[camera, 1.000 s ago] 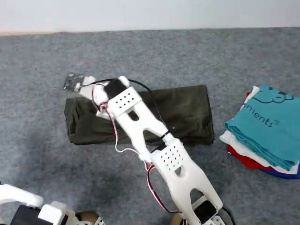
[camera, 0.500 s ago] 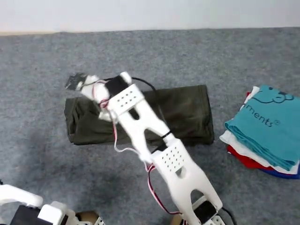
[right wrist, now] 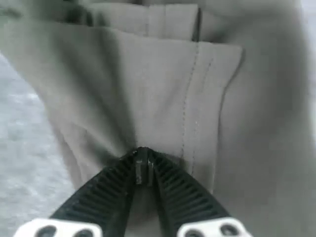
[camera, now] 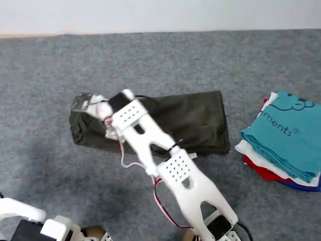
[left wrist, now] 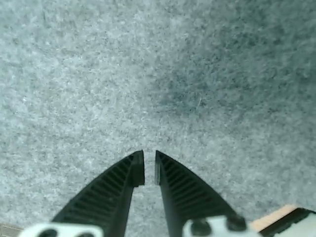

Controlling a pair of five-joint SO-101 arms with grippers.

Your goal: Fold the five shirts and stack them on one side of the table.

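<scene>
Fold 5 seemingly underway; right gripper (right wrist: pixel 143 163) pinched dark shirt (camera: pixel 195 118) at 1 end; next, carry that end across; left gripper (left wrist: pixel 145 165) pressed almost together, empty.

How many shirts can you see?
5: the olive shirt mid-table; the teal shirt, white shirt, red shirt and blue shirt stacked at one side. More may be hidden.
</scene>
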